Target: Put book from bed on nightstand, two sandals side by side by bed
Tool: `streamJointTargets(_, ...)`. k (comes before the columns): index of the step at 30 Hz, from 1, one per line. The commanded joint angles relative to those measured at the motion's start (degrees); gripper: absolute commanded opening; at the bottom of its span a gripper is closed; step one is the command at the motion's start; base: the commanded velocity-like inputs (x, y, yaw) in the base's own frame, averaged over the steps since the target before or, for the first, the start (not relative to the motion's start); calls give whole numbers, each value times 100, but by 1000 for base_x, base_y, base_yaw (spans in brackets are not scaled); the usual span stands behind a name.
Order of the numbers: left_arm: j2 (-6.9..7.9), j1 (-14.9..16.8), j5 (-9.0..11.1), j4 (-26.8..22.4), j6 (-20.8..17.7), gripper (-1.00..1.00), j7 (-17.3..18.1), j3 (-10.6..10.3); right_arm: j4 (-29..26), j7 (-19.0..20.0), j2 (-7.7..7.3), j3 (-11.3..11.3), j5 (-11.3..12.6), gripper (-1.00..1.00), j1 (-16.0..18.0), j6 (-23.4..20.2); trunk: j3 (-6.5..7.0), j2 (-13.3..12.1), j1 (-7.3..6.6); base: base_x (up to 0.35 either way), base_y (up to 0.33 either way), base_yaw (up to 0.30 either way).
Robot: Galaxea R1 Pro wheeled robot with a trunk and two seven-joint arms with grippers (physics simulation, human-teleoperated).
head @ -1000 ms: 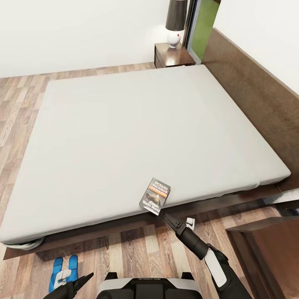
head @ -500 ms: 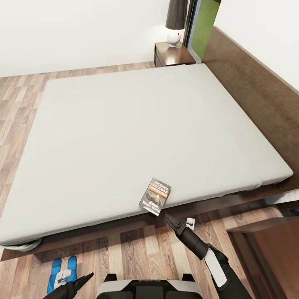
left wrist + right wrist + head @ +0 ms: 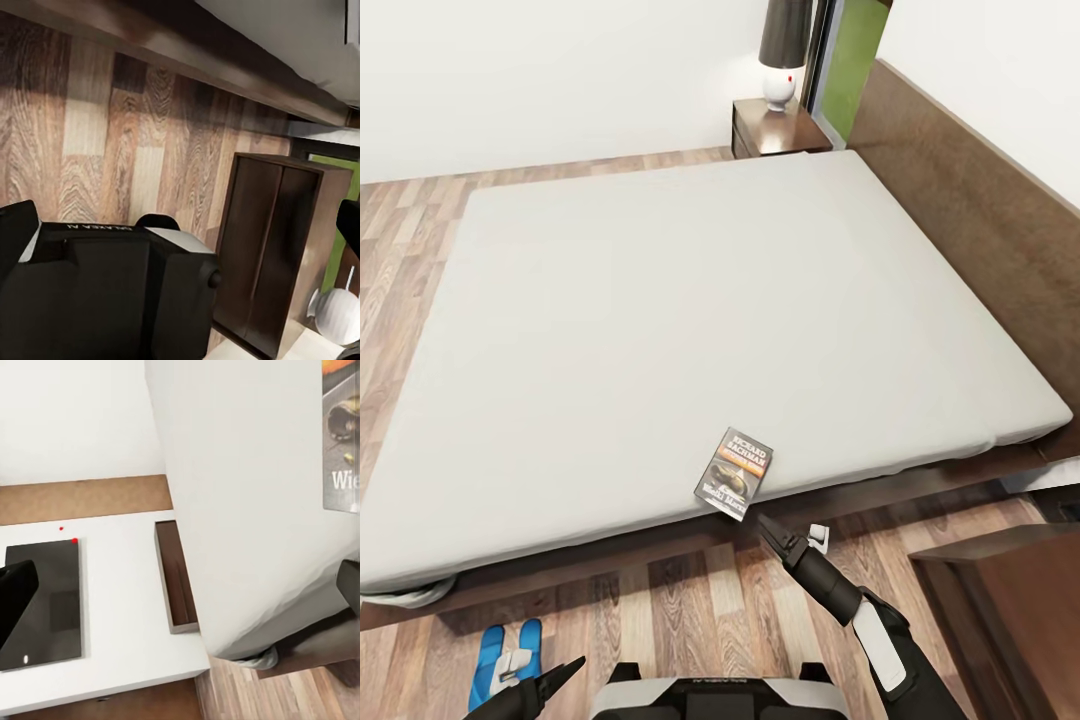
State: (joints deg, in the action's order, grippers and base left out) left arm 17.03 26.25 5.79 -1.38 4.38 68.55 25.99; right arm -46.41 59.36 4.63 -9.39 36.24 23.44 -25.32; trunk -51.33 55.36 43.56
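The book (image 3: 735,472), a dark paperback with an orange band, lies flat at the near edge of the bed (image 3: 660,300), which has a light-grey mattress; its cover also shows in the right wrist view (image 3: 341,435). My right gripper (image 3: 765,523) hovers just in front of the book and slightly below it, over the floor, open, with its fingers (image 3: 15,600) wide apart and empty. The two blue sandals (image 3: 510,652) lie together on the floor beside the bed frame. My left gripper (image 3: 568,668) hangs open just right of them. A nightstand (image 3: 775,130) with a lamp stands at the far headboard corner.
A brown headboard (image 3: 980,220) runs along the bed's right side. A dark-brown cabinet (image 3: 1000,600) stands close to my right arm; the left wrist view shows it (image 3: 277,247) beside a white round lamp base (image 3: 337,315). Wood floor (image 3: 690,610) lies between me and the bed.
The whole picture has drifted slightly, so the camera moved. The book, the sandals and both grippers keep their places relative to each other.
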Motion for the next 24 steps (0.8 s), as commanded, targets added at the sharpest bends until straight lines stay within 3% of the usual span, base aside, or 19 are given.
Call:
streamJointTargets(1, 2, 3, 54, 11, 45, 100, 9, -51, -1, 14, 4, -18, 15, 100, 2, -50, -22, 44, 23, 0, 0, 0)
streamJointTargets(24, 2, 3, 54, 9, 45, 100, 9, -51, 0, 14, 4, -19, 15, 100, 2, -52, -434, 967, 528, 0, 0, 0)
